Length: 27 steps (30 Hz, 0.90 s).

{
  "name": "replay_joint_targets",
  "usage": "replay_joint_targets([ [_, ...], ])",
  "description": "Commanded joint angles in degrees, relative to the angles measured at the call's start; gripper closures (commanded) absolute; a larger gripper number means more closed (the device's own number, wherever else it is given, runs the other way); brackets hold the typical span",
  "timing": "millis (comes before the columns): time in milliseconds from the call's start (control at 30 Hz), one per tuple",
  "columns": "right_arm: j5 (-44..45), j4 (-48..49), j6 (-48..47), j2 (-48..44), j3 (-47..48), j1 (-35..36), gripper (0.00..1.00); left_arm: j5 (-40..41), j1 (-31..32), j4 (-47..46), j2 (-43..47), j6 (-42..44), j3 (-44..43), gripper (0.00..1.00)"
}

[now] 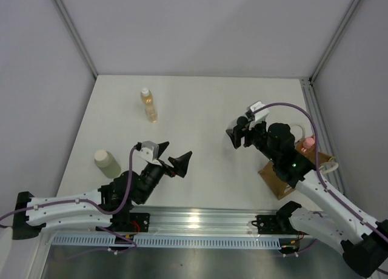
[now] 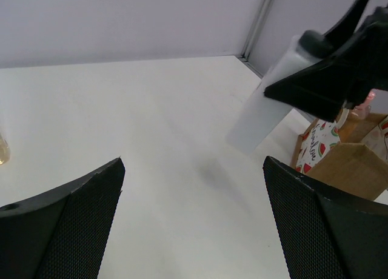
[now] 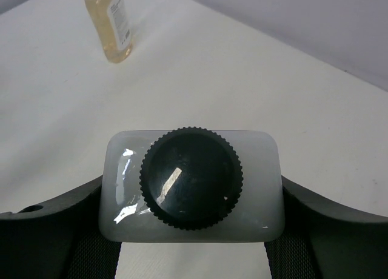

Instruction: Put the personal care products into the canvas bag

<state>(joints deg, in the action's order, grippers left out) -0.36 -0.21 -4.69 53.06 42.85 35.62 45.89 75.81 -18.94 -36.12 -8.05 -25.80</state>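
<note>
Cylinder (image 1: 106, 161), squat and pale green, stands farthest left on the surface (image 1: 206, 103), close to the near edge and just beyond my left arm. Farther back and a little to the right, the amber bottle (image 1: 148, 104) stands alone with its white cap towards the back wall, well apart from the cylinder. Next comes my left end effector (image 1: 176, 159), stretched out over the bare middle of the surface; its fingers (image 2: 79, 218) are spread wide with nothing between them and nothing touching them. Right of centre, my right end effector (image 1: 241, 133) is pinching the clear bottle (image 3: 191, 183): seen from that wrist, the squarish body fills the gap and both fingers press against its sides, the black cap pointing straight at the camera. From the left wrist the same bottle hangs tilted, cap uppermost, with a faint shadow on the surface below it. Farthest right, the bag (image 1: 282, 179) sits near the surface's right edge, partly hidden under my right arm, with a white handle showing on its right side. The orange bottle (image 1: 308, 144) shows its pink cap at the bag's far side; whether it sits inside the bag I cannot tell.
</note>
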Motion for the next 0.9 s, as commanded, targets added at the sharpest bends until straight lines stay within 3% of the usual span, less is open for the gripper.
replay_joint_targets([
  [0, 4.6, 0.0, -1.5, -5.2, 6.6, -1.1, 1.0, 0.7, -0.2, -2.2, 1.3, 0.4, -0.7, 0.0],
  [67, 6.9, -5.7, -1.7, -6.1, 10.0, -2.4, 1.0, 0.8, -0.2, -2.4, 1.7, 0.6, -0.5, 0.01],
  [300, 12.7, -9.6, 3.6, -12.6, 13.3, -10.1, 1.0, 1.9, -0.2, -3.3, 2.1, 2.2, -0.3, 0.01],
  [533, 12.2, -13.0, 0.7, -11.8, 19.3, -11.0, 1.0, 1.6, -0.2, -2.9, 2.2, 2.2, -0.7, 0.01],
  [733, 16.4, -22.9, -1.5, -9.4, 29.0, -11.4, 1.0, 1.8, -0.2, -3.0, 3.0, 2.3, -0.4, 0.01],
  [867, 19.2, -24.0, -4.9, -12.7, 27.8, -11.5, 1.0, 1.8, -0.2, -3.0, 3.2, 2.3, -0.1, 0.01],
])
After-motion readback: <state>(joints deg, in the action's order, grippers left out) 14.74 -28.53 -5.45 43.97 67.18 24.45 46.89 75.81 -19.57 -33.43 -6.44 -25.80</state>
